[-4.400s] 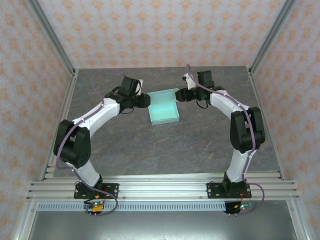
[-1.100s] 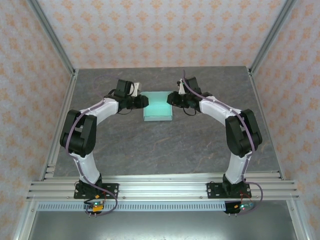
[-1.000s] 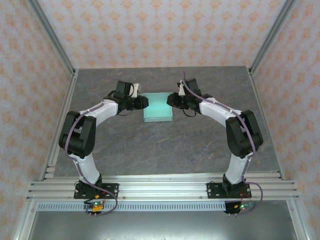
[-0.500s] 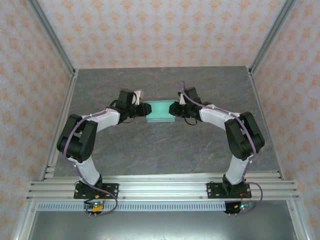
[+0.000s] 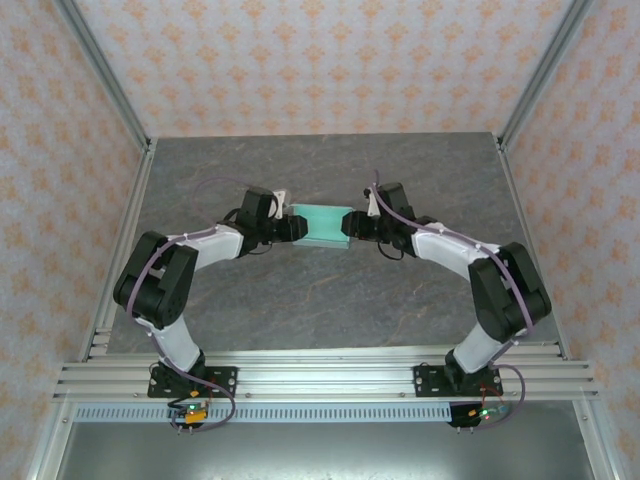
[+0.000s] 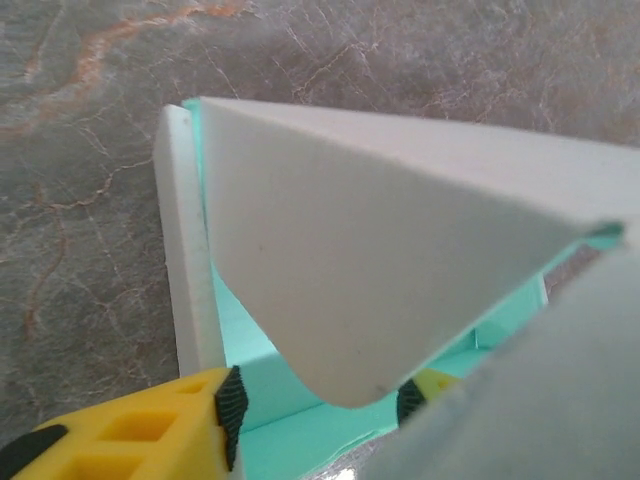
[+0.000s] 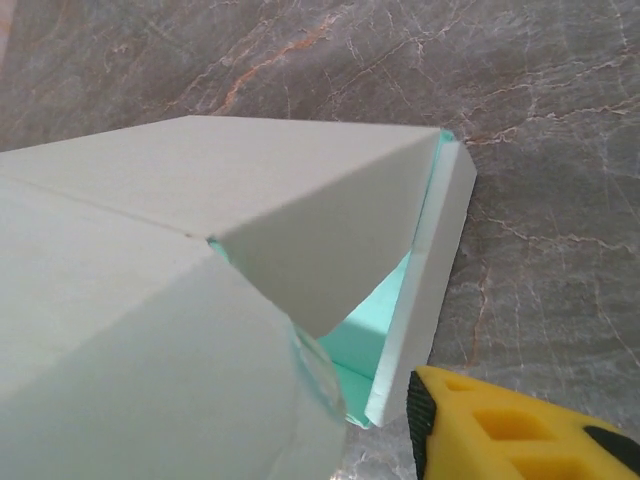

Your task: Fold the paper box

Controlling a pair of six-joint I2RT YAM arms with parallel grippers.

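Box (image 5: pixel 318 224) spanned end to end — neither side nearer.
It sits mid-way across the table (image 5: pixel 300 290), long axis left to right; left gripper (image 5: pixel 290 226) at its left end, right gripper (image 5: pixel 352 226) at its right. Finger grip — cannot tell on either.
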